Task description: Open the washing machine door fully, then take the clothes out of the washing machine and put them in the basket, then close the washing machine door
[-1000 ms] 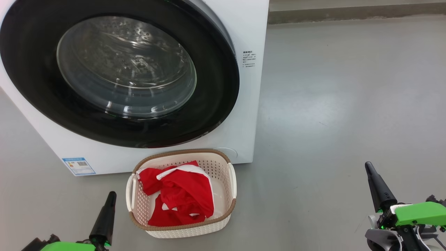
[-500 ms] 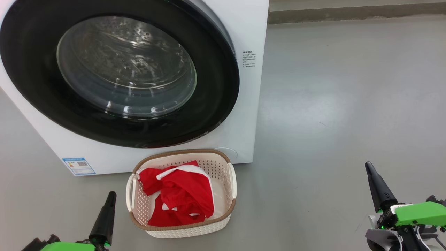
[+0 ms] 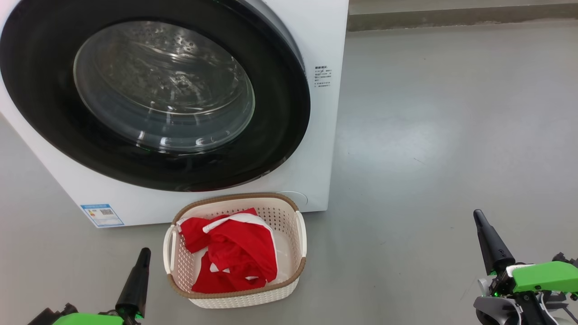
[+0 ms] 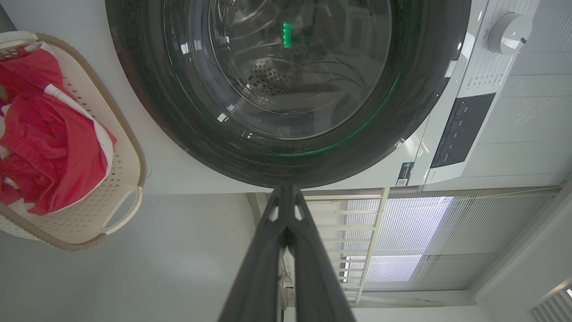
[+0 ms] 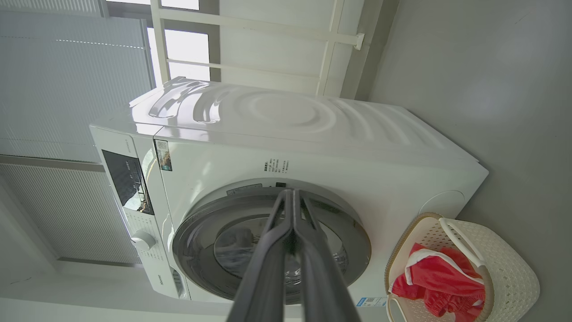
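The washing machine [image 3: 316, 135] stands ahead with its round black-rimmed door [image 3: 153, 95] slightly ajar; through the glass I see bare steel drum. In front of it on the floor sits the cream basket [image 3: 300, 234], holding the red clothes [image 3: 235, 253] with white trim. My left gripper [image 3: 143, 253] rests low, just left of the basket, fingers pressed together and empty. My right gripper [image 3: 477, 215] sits far to the right, also shut and holding nothing. The wrist views show the door [image 4: 286, 89] [image 5: 272, 241], basket [image 4: 120, 179] [image 5: 509, 268] and clothes [image 4: 49, 147] [image 5: 442, 281].
Grey floor [image 3: 442, 135] stretches wide to the right of the machine. A low wall base [image 3: 460, 18] runs along the back. The control panel and dial [image 4: 507, 31] sit on the machine's upper front, with window blinds [image 5: 67, 67] behind it.
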Robot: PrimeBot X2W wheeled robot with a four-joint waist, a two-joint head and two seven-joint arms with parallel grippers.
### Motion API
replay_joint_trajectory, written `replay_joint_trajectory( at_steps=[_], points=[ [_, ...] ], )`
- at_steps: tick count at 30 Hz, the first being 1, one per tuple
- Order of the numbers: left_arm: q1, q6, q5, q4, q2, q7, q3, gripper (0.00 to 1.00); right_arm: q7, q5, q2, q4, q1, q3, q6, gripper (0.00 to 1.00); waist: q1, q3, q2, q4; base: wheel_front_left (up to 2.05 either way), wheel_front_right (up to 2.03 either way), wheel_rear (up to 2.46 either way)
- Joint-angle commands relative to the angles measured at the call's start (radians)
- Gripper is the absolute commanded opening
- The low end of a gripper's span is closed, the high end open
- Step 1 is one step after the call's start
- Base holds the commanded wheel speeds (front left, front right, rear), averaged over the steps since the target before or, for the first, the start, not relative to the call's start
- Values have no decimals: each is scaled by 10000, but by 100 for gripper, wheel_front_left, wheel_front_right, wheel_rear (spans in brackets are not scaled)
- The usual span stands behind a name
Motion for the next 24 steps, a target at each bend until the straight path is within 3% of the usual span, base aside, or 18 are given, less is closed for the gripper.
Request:
replay_joint_trajectory(
  at_steps=[1, 24],
  points=[
    [-402, -71, -69, -207, 154, 63, 356, 0, 61, 33, -153, -259, -416, 151, -6, 0, 0, 0, 0, 0, 0, 0, 0],
    [-401, -71, -70, -208, 154, 62, 355, 0, 63, 31, -151, -259, -417, 148, -6, 0, 0, 0, 0, 0, 0, 0, 0]
  ],
)
